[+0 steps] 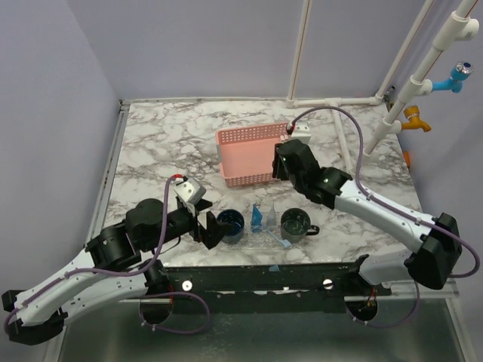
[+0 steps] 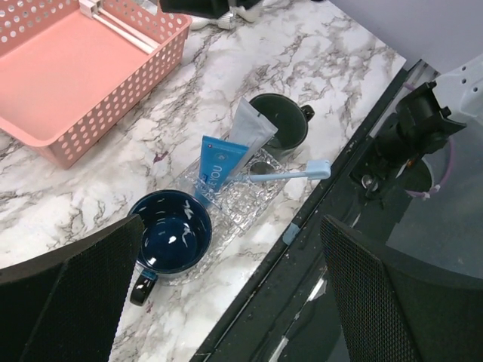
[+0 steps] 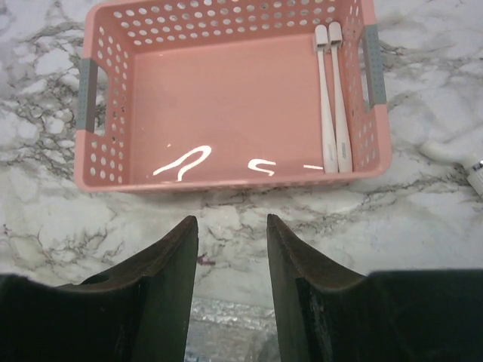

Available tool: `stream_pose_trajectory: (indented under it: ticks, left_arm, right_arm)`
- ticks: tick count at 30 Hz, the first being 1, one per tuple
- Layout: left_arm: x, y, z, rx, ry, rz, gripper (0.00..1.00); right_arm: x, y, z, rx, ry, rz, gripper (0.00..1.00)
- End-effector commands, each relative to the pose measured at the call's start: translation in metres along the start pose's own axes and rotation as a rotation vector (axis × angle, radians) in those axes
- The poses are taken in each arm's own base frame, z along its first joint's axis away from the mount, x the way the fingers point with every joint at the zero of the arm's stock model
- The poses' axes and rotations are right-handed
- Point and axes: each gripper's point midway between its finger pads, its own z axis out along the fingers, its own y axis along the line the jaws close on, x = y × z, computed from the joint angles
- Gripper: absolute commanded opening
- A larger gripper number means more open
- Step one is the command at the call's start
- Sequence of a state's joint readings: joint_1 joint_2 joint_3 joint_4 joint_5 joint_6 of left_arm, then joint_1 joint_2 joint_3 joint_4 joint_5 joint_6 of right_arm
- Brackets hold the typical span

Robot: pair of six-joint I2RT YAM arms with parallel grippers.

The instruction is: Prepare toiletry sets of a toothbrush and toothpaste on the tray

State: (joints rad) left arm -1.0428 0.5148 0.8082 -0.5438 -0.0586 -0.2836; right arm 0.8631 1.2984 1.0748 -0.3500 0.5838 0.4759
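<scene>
The clear tray (image 2: 249, 202) lies near the table's front edge. On it stand a navy mug (image 2: 170, 240) and a dark green mug (image 2: 278, 124). Between them a blue tube (image 2: 215, 170) and a grey tube (image 2: 249, 130) stand upright, with the light-blue toothbrush (image 2: 290, 175) beside them. My left gripper (image 2: 226, 302) is open and empty, above and just left of the navy mug (image 1: 230, 224). My right gripper (image 3: 232, 226) is open and empty, over the marble just in front of the pink basket, beyond the tray (image 1: 264, 237).
The pink lattice basket (image 3: 226, 98) sits behind the tray and holds two white toothbrushes (image 3: 336, 98) along its right wall. A white object (image 3: 456, 157) lies right of the basket. The table's dark front edge (image 2: 302, 249) runs close by the tray.
</scene>
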Motion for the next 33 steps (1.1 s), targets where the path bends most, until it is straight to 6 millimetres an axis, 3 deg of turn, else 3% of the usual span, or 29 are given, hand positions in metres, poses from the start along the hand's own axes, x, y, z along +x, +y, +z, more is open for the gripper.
stream_pose_trajectory:
  ticks: [1,9,15,33]
  left_arm:
    - [-0.011,0.005,-0.002,-0.029,-0.015,0.052,0.99]
    - [-0.009,0.013,0.004,-0.06,-0.004,0.079,0.99]
    - [-0.004,0.018,0.012,-0.071,0.005,0.083,0.99]
    - [0.013,0.037,0.024,-0.074,0.039,0.048,0.99]
  right_arm:
    - [-0.007,0.009,0.032,-0.091,0.082,-0.004,0.45]
    - [-0.01,-0.015,0.089,-0.043,0.186,-0.005,0.45]
    - [0.002,-0.032,0.124,-0.038,0.272,-0.004,0.45]
    - [0.051,-0.066,0.197,0.068,0.467,-0.082,0.51]
